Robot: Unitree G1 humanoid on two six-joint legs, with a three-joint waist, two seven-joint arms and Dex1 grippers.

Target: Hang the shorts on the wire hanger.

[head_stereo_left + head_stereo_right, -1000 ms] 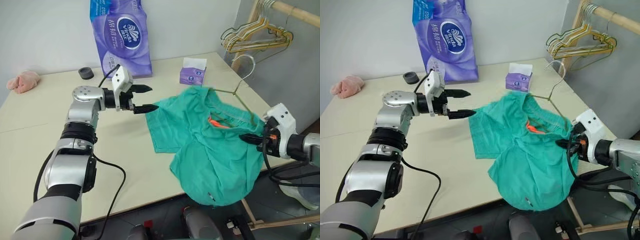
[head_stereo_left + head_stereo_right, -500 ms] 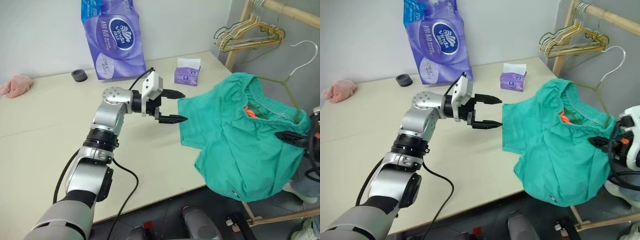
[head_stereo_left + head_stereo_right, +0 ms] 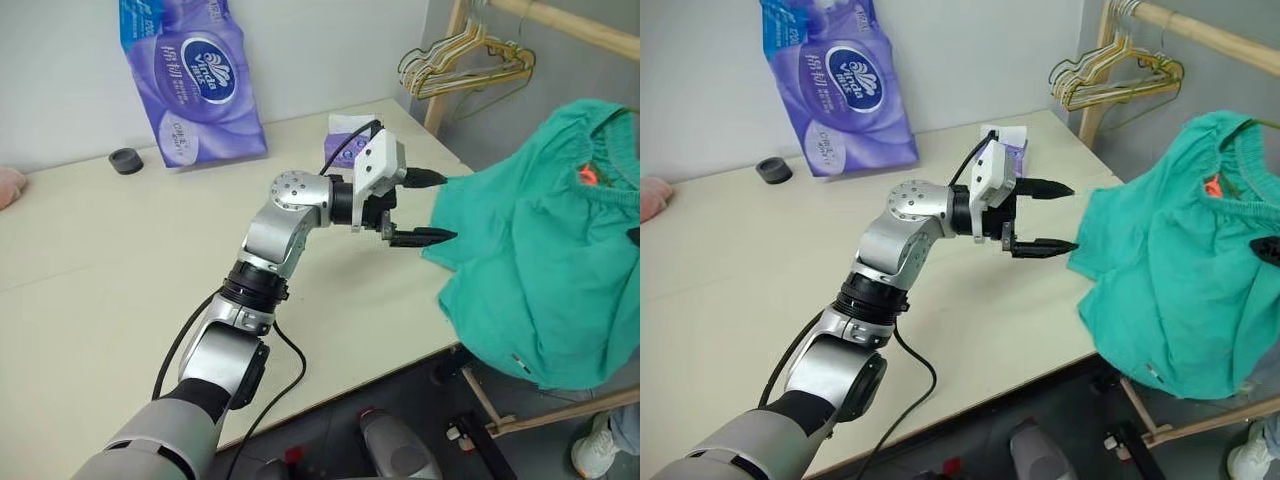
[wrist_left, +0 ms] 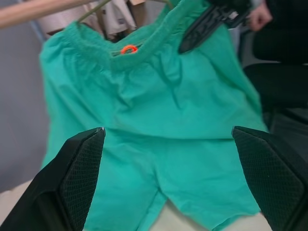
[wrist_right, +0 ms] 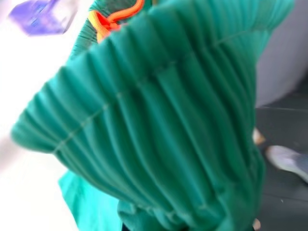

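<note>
Our left gripper (image 3: 1045, 215), jaws wide and empty, points at the teal-green cloth shorts (image 3: 1175, 270) hanging at three o'clock, nearest arm.

Shorts (image 3: 545, 270) cut by frame edge; wire hanger partly in view.

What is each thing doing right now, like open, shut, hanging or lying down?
Teal-green cloth shorts: lifted, hanging off the table edge.
Left gripper: jaws open, empty, beside the shorts.
Right gripper: jaws shut at the shorts' waistband.
Purple tissue pack: upright on the table.
Bunch of hangers: hanging on the wooden rail.
</note>
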